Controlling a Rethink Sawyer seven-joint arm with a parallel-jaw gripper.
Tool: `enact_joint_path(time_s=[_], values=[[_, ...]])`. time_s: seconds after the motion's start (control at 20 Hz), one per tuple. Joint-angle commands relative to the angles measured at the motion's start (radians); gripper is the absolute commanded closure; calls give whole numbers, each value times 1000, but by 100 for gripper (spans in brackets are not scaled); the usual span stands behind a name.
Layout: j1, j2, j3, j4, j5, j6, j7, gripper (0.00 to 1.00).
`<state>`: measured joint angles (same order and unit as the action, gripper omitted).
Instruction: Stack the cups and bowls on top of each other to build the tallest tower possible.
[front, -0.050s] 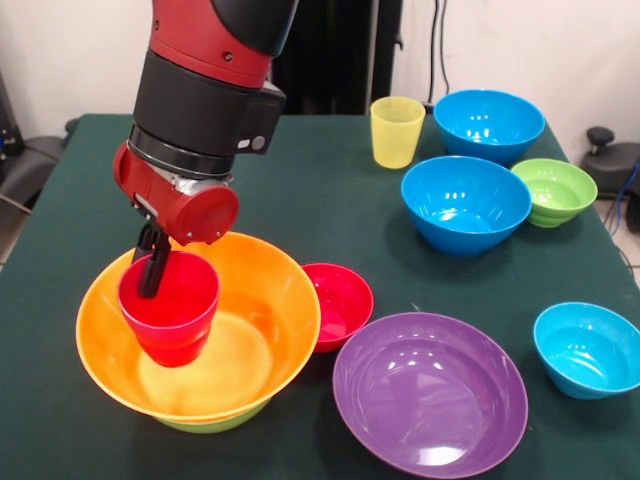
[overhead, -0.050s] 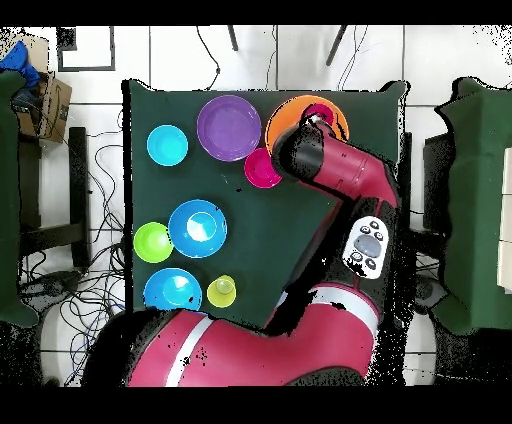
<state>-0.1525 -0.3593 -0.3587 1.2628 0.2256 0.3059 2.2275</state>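
Your tool (front, -0.050s: 150, 268) pinches the glossy red cup's (front, -0.050s: 172, 310) rim, one finger inside, holding it tilted within the round orange bowl (front, -0.050s: 255, 330) nested on a lime-green bowl (front, -0.050s: 215, 422). Overhead, the arm (overhead, -0.050s: 335, 170) partly hides that cup; the worktop (overhead, -0.050s: 290, 225) shows dark green felt.

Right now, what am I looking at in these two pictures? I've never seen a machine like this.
It is a robot arm, red and black, working at a green table. One picture is taken from across the table, the other from straight above. Its end effector is shut on the rim of a red cup, holding it inside a large orange bowl that sits in a lime green bowl. Around it lie a small red bowl, a purple bowl, three blue bowls, a ribbed green bowl and a yellow cup. From above, the arm partly hides the red cup.
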Motion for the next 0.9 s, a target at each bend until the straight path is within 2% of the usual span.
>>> enact_joint_path(time_s=[0.05, 0.9], values=[[31, -21, 112, 90, 35, -7, 170, 100], [34, -24, 136, 126, 75, -40, 153, 100]])
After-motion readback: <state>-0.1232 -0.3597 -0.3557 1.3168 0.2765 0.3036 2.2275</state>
